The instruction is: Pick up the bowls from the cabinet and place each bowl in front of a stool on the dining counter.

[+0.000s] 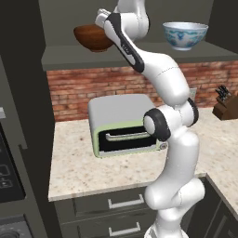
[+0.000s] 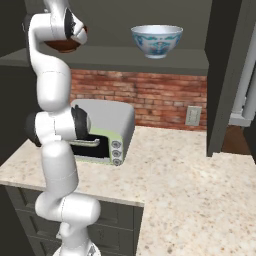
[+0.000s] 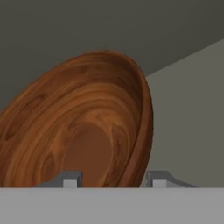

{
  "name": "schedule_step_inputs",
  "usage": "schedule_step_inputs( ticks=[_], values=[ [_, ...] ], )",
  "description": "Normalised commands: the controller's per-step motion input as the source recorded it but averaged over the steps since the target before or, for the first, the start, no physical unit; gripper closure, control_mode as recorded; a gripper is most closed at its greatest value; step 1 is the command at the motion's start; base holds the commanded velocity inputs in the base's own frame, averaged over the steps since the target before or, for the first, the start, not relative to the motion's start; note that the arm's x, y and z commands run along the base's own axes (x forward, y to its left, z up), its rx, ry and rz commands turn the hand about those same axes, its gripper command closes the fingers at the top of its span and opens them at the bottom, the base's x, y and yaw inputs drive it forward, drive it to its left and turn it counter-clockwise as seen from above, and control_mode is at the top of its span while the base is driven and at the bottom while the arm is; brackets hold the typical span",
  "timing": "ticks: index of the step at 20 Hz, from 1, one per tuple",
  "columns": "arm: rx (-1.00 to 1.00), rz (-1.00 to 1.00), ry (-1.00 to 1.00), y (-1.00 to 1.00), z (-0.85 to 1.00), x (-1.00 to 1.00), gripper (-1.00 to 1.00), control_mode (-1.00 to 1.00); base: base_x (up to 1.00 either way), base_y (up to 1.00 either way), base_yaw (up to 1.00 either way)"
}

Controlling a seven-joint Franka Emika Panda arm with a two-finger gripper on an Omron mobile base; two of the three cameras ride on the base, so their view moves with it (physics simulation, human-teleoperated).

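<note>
right up against the hand camera is the glossy dark-brown wooden bowl (image 3: 83,127), its rim running between the two grey fingertips (image 3: 71,179), one inside the hollow and one outside the wall. gaps are visible on both sides of the rim, so whether the gripper (image 3: 113,180) is already pinching it i cannot tell; it looks set up for a rim grasp, probably the only hold a bowl this wide allows.

the left base view shows where the bowl sits: on the flat grey shelf board (image 1: 139,55) of the dark grey-green wall cabinet, toward its left end, with the white arm reaching up to it. the white ceramic bowl with a blue-patterned outside (image 1: 185,35) stands well apart on the same shelf, untouched. the hand view gives neither of these. the right base view hides most of the wooden bowl behind the wrist, yet shows the ceramic one unobstructed, above the brick wall and a grey-and-green toaster oven (image 2: 102,132) on the speckled counter.
</note>
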Motion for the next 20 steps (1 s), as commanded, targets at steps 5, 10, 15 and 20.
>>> schedule_step_inputs(
  ticks=[5, 10, 15, 20],
  values=[
    [0.00, 0.00, 0.00, 0.00, 0.00, -0.01, 1.00, -1.00, 0.00, 0.00, 0.00],
    [0.00, -0.09, -0.04, -0.24, -0.34, -0.71, 1.00, -1.00, 0.00, 0.00, 0.00],
    [0.03, -0.14, -0.05, -0.53, -0.26, -1.00, 1.00, -1.00, 0.00, 0.00, 0.00],
    [0.04, -0.07, -0.15, -0.47, -0.31, -1.00, 1.00, -1.00, 0.00, 0.00, 0.00]
  ],
)
